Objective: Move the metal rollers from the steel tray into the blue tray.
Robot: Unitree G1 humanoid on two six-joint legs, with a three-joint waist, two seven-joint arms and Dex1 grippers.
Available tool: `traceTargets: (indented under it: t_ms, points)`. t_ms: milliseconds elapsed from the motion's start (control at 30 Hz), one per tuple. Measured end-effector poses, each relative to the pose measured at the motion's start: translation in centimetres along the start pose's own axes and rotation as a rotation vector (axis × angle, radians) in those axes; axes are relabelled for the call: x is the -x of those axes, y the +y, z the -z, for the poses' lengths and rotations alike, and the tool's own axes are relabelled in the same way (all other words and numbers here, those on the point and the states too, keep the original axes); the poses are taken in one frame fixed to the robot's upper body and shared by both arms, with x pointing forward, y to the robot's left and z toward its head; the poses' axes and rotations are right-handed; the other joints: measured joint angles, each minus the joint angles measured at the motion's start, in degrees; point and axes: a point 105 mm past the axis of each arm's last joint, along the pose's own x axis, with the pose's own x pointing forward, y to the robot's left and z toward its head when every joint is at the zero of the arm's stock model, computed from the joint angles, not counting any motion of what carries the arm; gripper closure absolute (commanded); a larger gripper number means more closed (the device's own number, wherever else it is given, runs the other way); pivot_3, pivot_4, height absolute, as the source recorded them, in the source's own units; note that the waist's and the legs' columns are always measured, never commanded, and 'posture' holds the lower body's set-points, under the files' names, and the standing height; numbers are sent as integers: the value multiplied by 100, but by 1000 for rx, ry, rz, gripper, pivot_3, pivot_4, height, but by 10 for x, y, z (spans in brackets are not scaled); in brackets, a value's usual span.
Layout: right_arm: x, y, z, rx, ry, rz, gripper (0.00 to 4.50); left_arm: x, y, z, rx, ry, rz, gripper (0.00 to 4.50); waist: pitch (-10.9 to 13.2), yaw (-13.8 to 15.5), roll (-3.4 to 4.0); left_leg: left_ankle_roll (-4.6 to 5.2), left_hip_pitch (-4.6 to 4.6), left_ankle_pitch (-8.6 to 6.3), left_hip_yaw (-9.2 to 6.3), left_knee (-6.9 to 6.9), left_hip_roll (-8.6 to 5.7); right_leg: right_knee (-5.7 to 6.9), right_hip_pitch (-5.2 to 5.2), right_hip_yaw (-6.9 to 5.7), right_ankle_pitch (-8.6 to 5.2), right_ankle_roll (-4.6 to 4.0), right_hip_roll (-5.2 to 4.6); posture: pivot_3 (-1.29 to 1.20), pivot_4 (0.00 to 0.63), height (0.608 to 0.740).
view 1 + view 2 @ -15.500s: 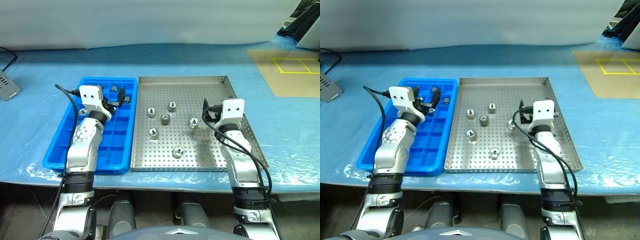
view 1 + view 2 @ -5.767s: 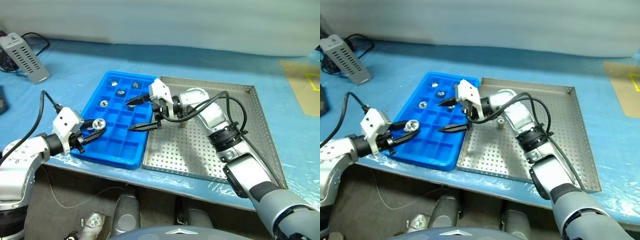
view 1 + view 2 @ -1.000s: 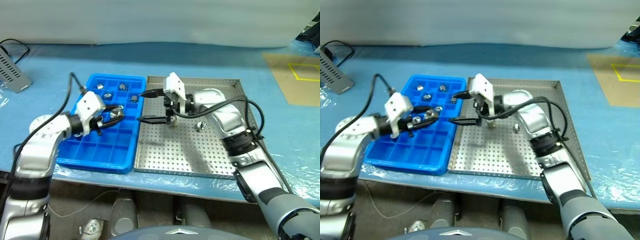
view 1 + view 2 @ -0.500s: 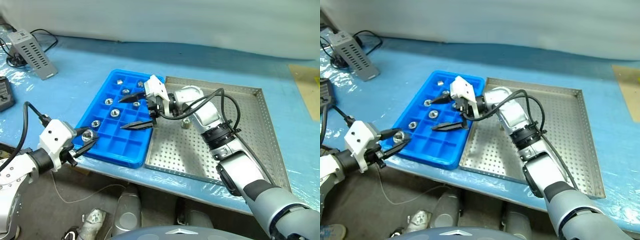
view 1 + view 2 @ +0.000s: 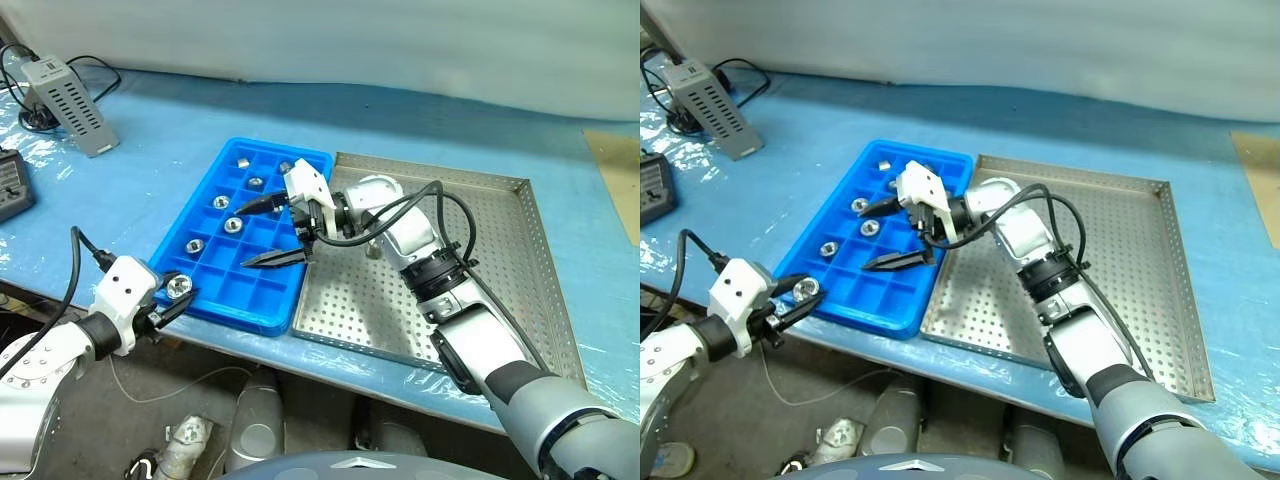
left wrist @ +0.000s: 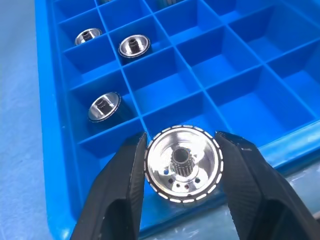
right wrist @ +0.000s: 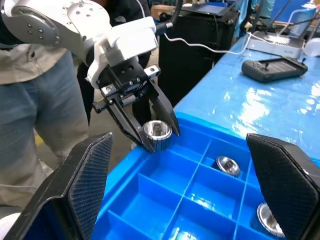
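My head views are bright and evenly lit from overhead, with soft shadows. The plastic sheet (image 5: 120,190) over the table throws white glare along its wrinkles near the front edge. The steel tray (image 5: 480,300) has a dull, even sheen. At my left wrist, the roller (image 6: 183,165) gleams sharply, its rim catching highlights. At my right wrist, my near fingers (image 7: 285,185) are fairly sharp, their textured pads clearly visible.
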Motion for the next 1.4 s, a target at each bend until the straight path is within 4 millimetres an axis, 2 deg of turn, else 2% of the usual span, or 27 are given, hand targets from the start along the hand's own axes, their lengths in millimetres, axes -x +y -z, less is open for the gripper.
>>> traceTargets:
  t_ms: [33, 133, 467, 733, 867, 967, 1100, 1200, 1300, 1400]
  points:
    - [1, -1, 1, 0, 4, 7, 0, -4, 1, 2, 10, 3, 1, 1698, -1, -4, 2, -1, 3, 1, 1, 0, -2, 4, 0, 2, 0, 0, 0, 401, 150, 740]
    - [2, -2, 1, 2, 9, 23, 0, -13, 7, 0, 10, -15, -13, 722, -2, -9, 1, -6, 8, 4, 1, 0, -1, 10, 2, 2, 0, 0, 0, 381, 150, 740]
    - [11, -4, 7, -3, 28, 81, 0, -32, 8, -7, -8, -38, 36, 722, -3, -144, -1, -9, 2, 6, 13, 11, -22, 20, 2, -1, 1, 0, 2, 291, 150, 740]
    - [24, -10, 1, 10, 38, 166, 0, -49, 6, -73, -77, -238, 169, 722, -3, -242, -1, -19, 13, 13, 34, 28, -31, 64, 0, 3, 0, -2, 0, 154, 150, 740]
    - [52, -17, -3, 34, 61, 280, 0, -71, 10, -84, -99, -244, 227, 722, -6, -338, -6, -21, 17, 16, 37, 43, -35, 75, 4, 11, 1, 0, 0, 125, 150, 740]
    - [76, -20, 10, -7, 93, 408, 0, -87, 7, -89, -103, -247, 298, 722, -7, -449, -7, -33, 14, 23, 38, 50, -36, 78, 5, 12, 1, 0, 0, -33, 150, 740]
    - [98, -15, 25, -54, 117, 550, 0, -106, -14, -103, -127, -291, 453, 722, -8, -640, -9, -37, 13, 26, 42, 56, -37, 77, 4, 15, 2, 1, 1, -117, 150, 740]
    - [107, -5, 46, -132, 137, 630, 0, -109, -31, -100, -145, -288, 589, 722, -9, -862, -9, -36, 17, 26, 45, 52, -36, 76, 4, 20, 2, 0, 4, -159, 150, 740]
    - [109, 6, 67, -207, 165, 670, 0, -113, -38, -96, -130, -282, 659, 722, -8, -1023, -9, -36, 18, 26, 46, 52, -35, 79, 2, 19, 2, -1, 5, -172, 150, 740]
    - [105, 4, 70, -228, 153, 700, 0, -114, -37, -97, -132, -285, 683, 722, -8, -1145, -9, -32, 26, 24, 48, 59, -35, 84, 6, 24, 3, -2, 5, -186, 150, 740]
